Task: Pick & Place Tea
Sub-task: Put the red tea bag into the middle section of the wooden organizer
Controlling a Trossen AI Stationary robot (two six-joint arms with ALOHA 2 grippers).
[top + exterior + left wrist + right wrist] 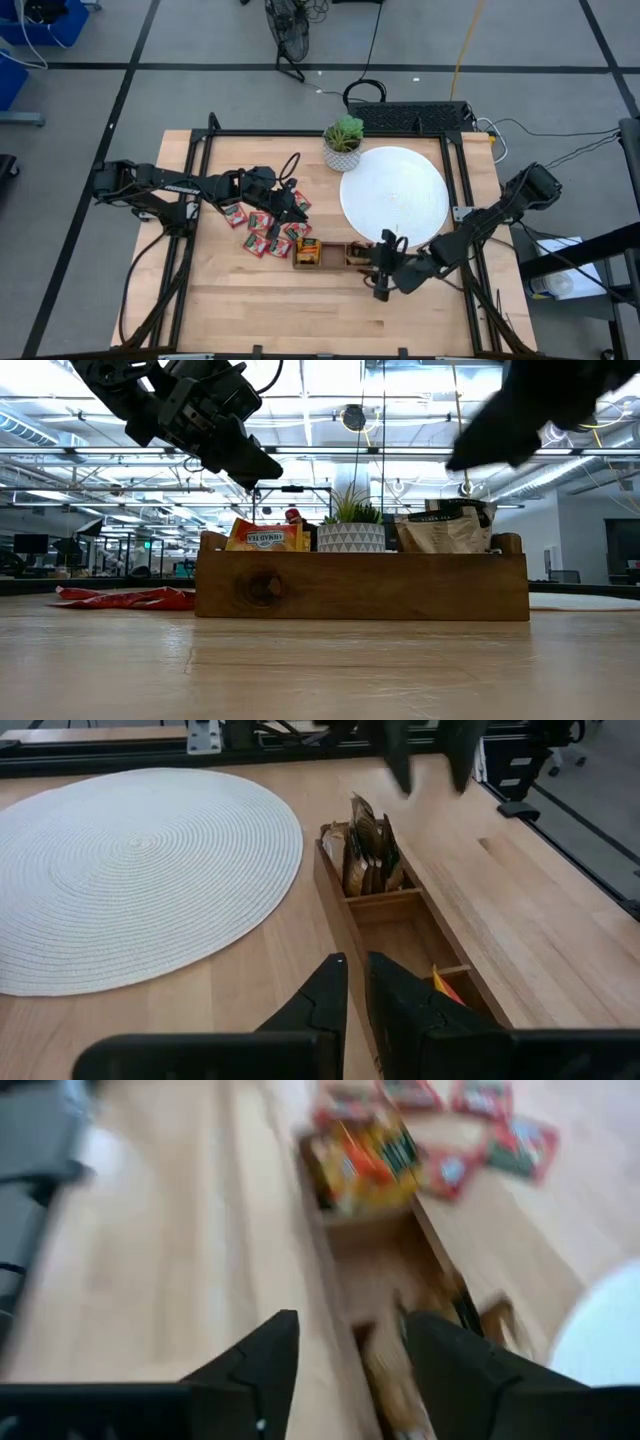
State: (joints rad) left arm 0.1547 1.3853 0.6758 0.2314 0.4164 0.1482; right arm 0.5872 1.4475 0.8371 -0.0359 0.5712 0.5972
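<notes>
Red tea sachets (262, 228) lie flat on the table left of the brown wooden tray (330, 256). Orange-yellow sachets (365, 1155) stand in the tray's left compartment, and pale sachets with dark print (365, 855) stand in its right one. My left gripper (298, 215) hovers shut above the red sachets, with nothing between its fingers (355, 978). My right gripper (350, 1342) is open, above the tray's right end (375, 262), touching nothing.
A white woven disc (393, 192) lies behind the tray, on the right half of the table. A small potted plant (343, 142) stands at the disc's far left. Bare wood runs along the near edge (300, 315).
</notes>
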